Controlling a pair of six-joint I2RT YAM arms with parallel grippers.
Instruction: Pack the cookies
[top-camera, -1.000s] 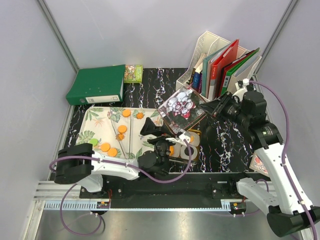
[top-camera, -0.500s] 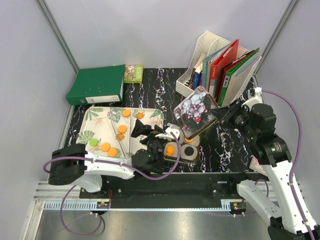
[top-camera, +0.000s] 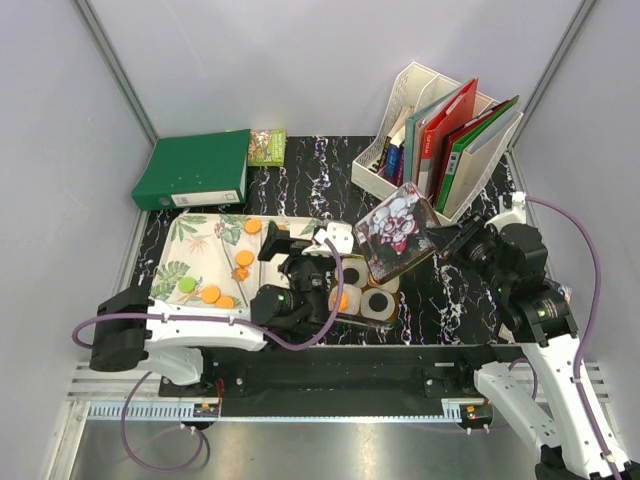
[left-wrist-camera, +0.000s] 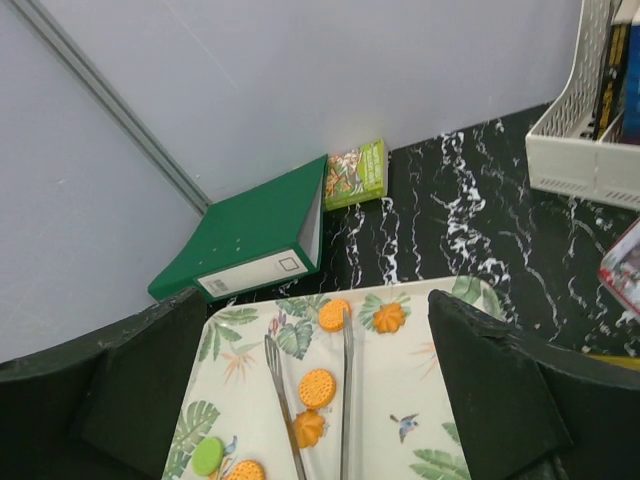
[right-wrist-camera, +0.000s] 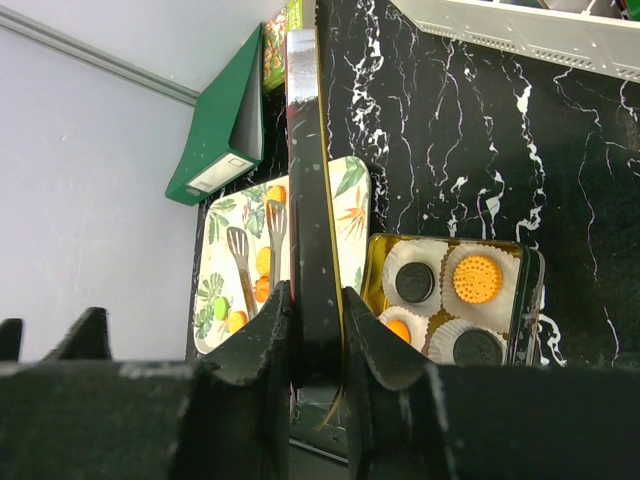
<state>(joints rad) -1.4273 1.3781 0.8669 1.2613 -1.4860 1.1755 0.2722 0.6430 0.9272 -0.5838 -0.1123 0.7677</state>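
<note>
Black marble table (top-camera: 300, 185), right fingers (right-wrist-camera: 272, 340) around tin lid (right-wrist-camera: 312, 200) near cookies (right-wrist-camera: 477, 278).

The cookies (top-camera: 244, 258) are small flat discs in two groups.

Group 1: six orange pieces lie flat and loose on the leaf-patterned tray (top-camera: 190, 240), left of centre in the top view. They form a loose diagonal from upper right to lower left, some touching. The left wrist view shows five of them along the bottom centre of the frame: three round cookies with a dotted face (left-wrist-camera: 317, 386) and two flower-shaped cookies (left-wrist-camera: 388, 317).

Group 2: four pieces show in the tin (right-wrist-camera: 536, 290), lower right of the right wrist view, each lying flat in a white paper cup (right-wrist-camera: 445, 345). Two are black cookies (right-wrist-camera: 413, 282). Two are orange, the upper right one a dotted orange cookie (right-wrist-camera: 477, 279).
</note>
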